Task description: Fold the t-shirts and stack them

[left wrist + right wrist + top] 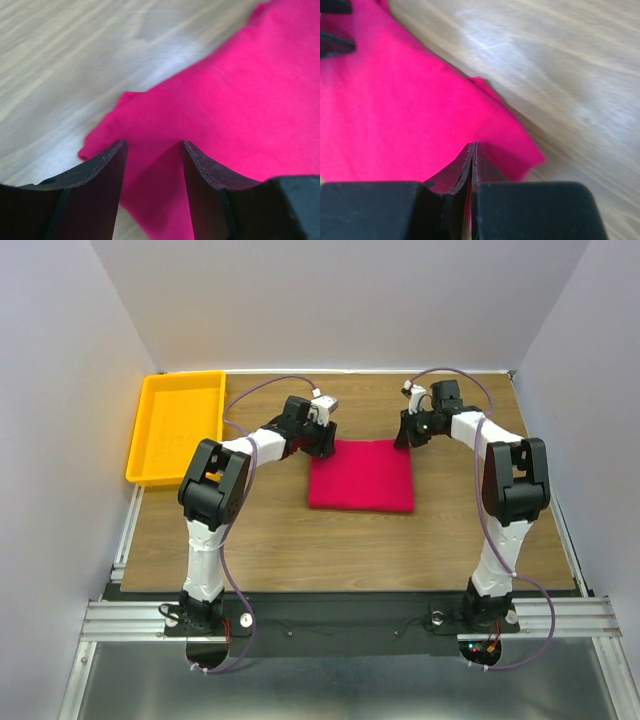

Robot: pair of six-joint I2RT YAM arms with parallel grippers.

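The table (300, 540) is of light brown wood with a straight grain. White walls (350, 300) stand close on the left, the far and the right side. The near edge ends in a metal rail (350, 615), where both arm bases are fixed. A yellow tray (175, 430) lies in the far left corner, well apart from the cloth.

The red t-shirt (362, 478) lies flat, folded to a wide rectangle, in the middle of the table and a little toward the far side. Its edges look straight. In the wrist views, small folds of cloth stick out at the two far corners.

The left gripper (322, 443) is at the far left corner of the t-shirt. In its own camera the gripper (153, 144) has its fingers partly apart, with red cloth showing in the gap. It grips nothing.

The right gripper (405, 437) is at the far right corner. In its camera the gripper (472, 146) has its fingers pressed together, low over the cloth beside the corner. A thin red line shows in the slit, but I cannot tell if cloth is pinched there.

Bare wood lies on all sides of the t-shirt. The widest free part is in front, between the t-shirt and the arm bases. On the right there is bare wood up to the wall.
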